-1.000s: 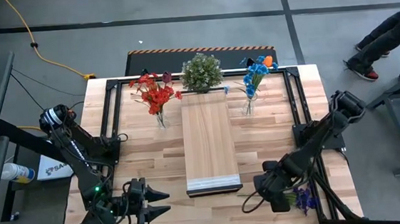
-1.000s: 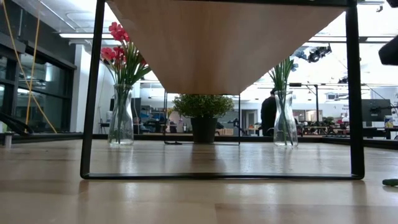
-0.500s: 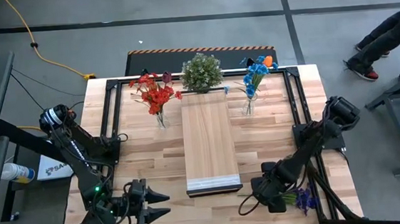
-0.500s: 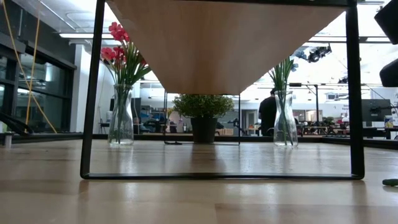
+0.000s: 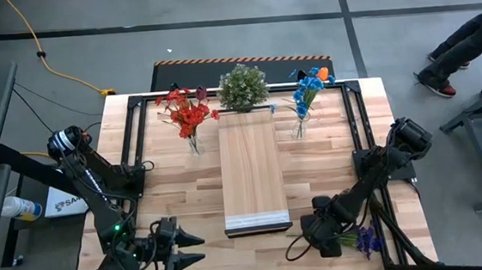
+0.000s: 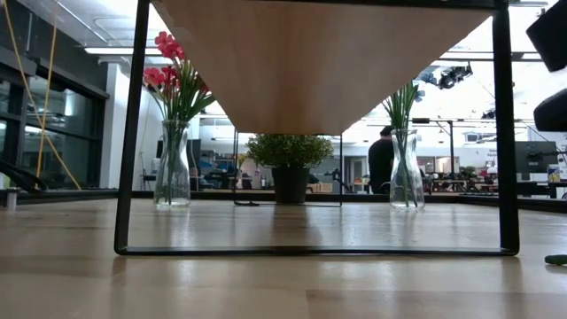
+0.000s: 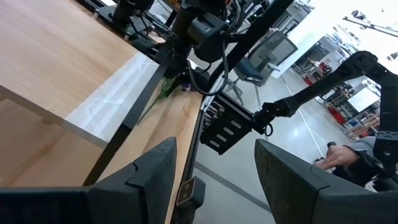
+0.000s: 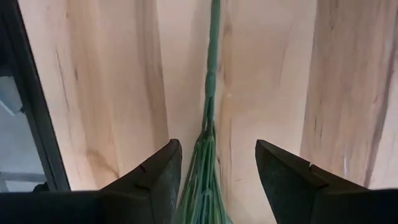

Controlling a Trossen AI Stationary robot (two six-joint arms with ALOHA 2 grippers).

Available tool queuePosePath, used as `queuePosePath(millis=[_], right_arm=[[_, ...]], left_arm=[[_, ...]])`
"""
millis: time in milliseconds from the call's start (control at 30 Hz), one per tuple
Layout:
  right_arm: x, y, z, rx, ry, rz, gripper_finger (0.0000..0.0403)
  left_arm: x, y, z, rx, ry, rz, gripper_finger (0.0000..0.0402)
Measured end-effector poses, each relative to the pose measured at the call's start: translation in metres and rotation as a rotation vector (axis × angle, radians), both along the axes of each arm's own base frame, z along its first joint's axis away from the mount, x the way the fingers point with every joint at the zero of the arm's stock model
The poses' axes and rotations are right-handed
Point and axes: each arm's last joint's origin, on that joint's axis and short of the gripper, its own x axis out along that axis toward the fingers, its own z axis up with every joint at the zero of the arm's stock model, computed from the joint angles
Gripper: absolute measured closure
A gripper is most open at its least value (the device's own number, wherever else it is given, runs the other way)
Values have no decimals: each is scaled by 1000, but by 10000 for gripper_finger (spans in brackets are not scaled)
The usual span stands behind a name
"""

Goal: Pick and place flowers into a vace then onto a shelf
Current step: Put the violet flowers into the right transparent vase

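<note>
Two dark fingers of the right gripper (image 8: 215, 186) stand apart, straddling the thin green stem (image 8: 210, 87) of the loose purple flowers (image 5: 367, 241), which lie flat near the long light-wood shelf (image 5: 250, 164). Closing too high risks missing the stem altogether.

The loose purple-bloomed flowers on thin green stems (image 5: 363, 239) lie flat on the tabletop right beside the right gripper (image 5: 320, 235), their bundled stems (image 8: 208, 124) running straight out between its two parted fingers. Red flowers (image 5: 188, 113) and blue flowers with one orange bloom (image 5: 309, 86) stand upright in clear glass vases, well away from both grippers. The long, narrow, raised light-wood shelf (image 5: 251, 169) lies between those vases, its pale end edge near the right gripper.
</note>
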Motion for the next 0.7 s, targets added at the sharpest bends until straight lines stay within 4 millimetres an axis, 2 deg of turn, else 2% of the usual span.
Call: queuePosePath(millis=[300, 700], right_arm=[[-15, -4, -25, 14, 33, -66, 208], [-25, -1, -32, 1, 27, -104, 215]], left_arm=[[0, 0, 0, 0, 1, -4, 151], [0, 0, 0, 1, 1, -4, 151]])
